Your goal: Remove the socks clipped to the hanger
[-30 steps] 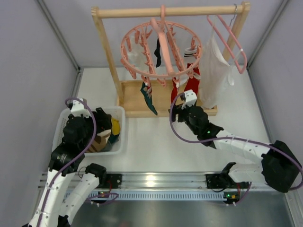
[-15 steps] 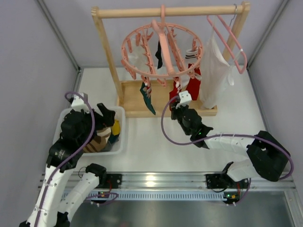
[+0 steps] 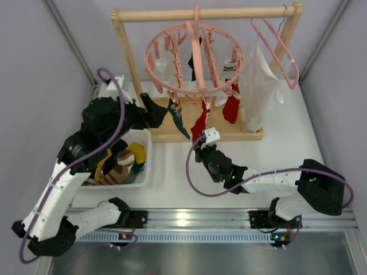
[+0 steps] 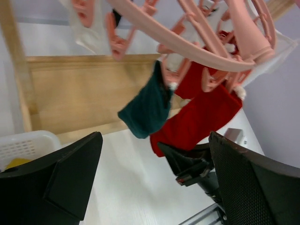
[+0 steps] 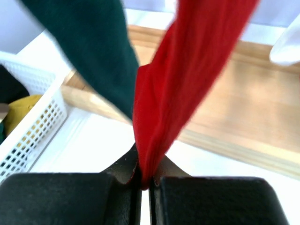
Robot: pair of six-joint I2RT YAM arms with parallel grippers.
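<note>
The pink ring hanger (image 3: pixel 195 57) hangs from the wooden rack with socks clipped to it. My right gripper (image 3: pixel 199 140) is shut on the lower tip of one red sock (image 3: pixel 200 123), which is stretched taut down from its clip. The right wrist view shows this red sock (image 5: pixel 187 79) pinched between the closed fingers of the gripper (image 5: pixel 145 183). Beside it hang a teal sock (image 3: pixel 179 121), a second red sock (image 3: pixel 231 109), a black sock (image 3: pixel 192 63) and a striped sock (image 3: pixel 231 64). My left gripper (image 3: pixel 155 112) stands open just left of the teal sock (image 4: pixel 145 105), holding nothing.
A white basket (image 3: pixel 143 166) at the left holds several loose socks. The wooden rack (image 3: pixel 206 14) also carries a pink triangular hanger (image 3: pixel 275 51) with a white cloth (image 3: pixel 259 86). The rack's wooden base (image 3: pixel 160 112) lies under the socks. Grey walls close in on both sides.
My right gripper shut on the red sock's tip and drew it down toward the near left. The left arm rose from the basket up to the teal sock.
</note>
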